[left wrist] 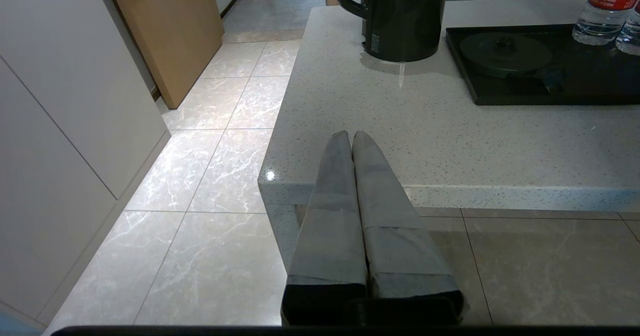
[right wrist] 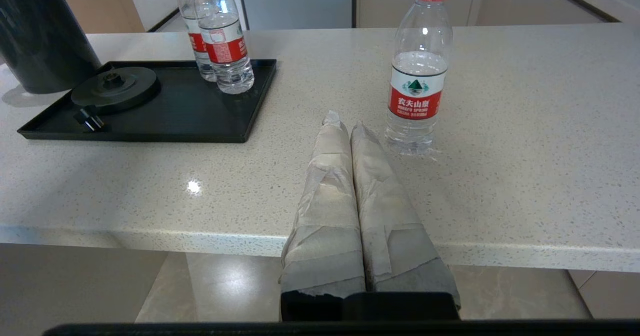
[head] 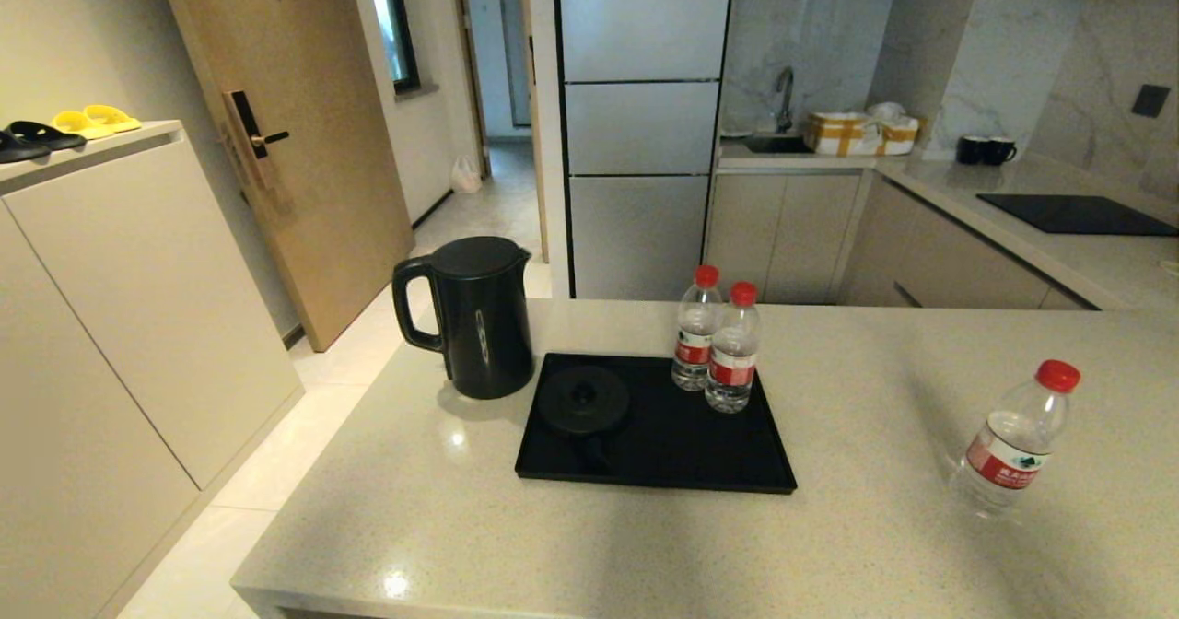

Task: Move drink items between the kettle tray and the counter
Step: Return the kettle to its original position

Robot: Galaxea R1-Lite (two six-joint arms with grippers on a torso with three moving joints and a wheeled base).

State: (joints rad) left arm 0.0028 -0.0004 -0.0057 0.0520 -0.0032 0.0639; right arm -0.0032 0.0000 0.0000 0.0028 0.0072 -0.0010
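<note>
Kettle point(head: 484, 317) stands upright on the counter point(head: 884, 545), just beside the tray's point(head: 682, 458) left edge and off its base disc point(head: 583, 400). Body is tall, matte black, near-cylindrical, with a loop handle turned away from the tray. Tray is flat, black, rectangular, low-rimmed; the round disc lies bare in its left half. Two bottles point(head: 718, 343) stand upright and touching in the tray's far right corner: clear plastic, red caps, red-white labels. A third bottle point(head: 1013, 439) of the same kind stands on the counter well to the right of the tray.

Left gripper point(left wrist: 350, 137) has its fingers pressed together, holding nothing, tips over the counter's near left corner, well apart from the kettle. Right gripper point(right wrist: 344, 125) likewise has its fingers closed on nothing, tips over the counter's near edge, near the third bottle but not touching it. Both finger pairs are long, tapered, wrapped in grey tape-like covering.

Counter is light beige speckled stone, glossy.
</note>
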